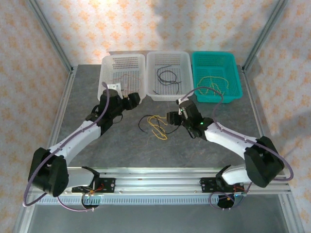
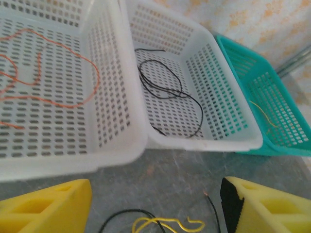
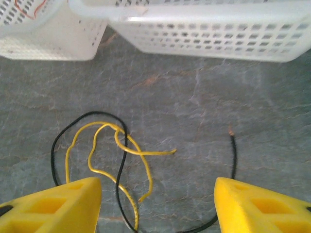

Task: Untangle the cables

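On the grey stone-patterned desk (image 3: 204, 97), starting at your far left, stands a white perforated plastic basket (image 1: 104, 77) with one thin reddish-brown wire (image 2: 97, 73) in it. The left claw (image 1: 132, 100) hangs just in front of that basket, fingers spread wide and empty, apart from the loose wires.

Next comes a second white perforated plastic basket (image 2: 214, 77) holding thin black wire (image 2: 201, 119) — one strand, as far as I can tell.

On the bare desk in front of it lies the tangle: one thin yellow wire (image 3: 155, 154) looped over one loose black wire (image 3: 233, 155), spread mostly left to right.

Your right claw (image 3: 158, 194) is the nearer one — just right of the tangle and aimed at it, fingers apart with the wires ahead between them, gripping nothing I can see. The knot lies toward the left of its wrist view.

Farthest right, a teal perforated plastic basket (image 1: 215, 53) holds thin yellow strands (image 1: 214, 80); how many, I cannot tell.
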Robot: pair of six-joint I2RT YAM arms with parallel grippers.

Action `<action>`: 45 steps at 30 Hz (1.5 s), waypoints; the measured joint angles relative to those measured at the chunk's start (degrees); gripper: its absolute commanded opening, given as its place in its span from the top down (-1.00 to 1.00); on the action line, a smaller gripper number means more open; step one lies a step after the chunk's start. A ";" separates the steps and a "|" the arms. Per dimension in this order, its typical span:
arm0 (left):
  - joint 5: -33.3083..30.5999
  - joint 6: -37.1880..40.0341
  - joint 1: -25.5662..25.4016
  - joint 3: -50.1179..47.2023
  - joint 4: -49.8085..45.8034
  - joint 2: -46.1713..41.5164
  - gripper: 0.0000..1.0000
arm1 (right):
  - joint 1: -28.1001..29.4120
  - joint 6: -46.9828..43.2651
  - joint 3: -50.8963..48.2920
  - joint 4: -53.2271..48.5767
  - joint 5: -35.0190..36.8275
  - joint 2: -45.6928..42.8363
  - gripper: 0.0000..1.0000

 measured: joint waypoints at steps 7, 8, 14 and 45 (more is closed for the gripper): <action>-3.19 -2.27 -6.08 -7.56 4.35 -4.26 -0.41 | 1.95 0.46 0.02 1.42 -2.97 4.61 -0.25; -3.45 -2.62 -6.82 -8.48 4.94 -4.76 -0.41 | 2.03 0.52 0.02 1.64 -3.21 5.18 -0.24; -4.59 -5.44 -9.44 -12.92 7.43 -5.90 -0.41 | 2.05 0.83 0.42 2.75 -3.98 8.00 -0.18; -7.06 -6.01 -11.37 -13.51 8.66 -5.42 -0.40 | 2.05 4.83 14.93 1.16 6.10 26.01 0.61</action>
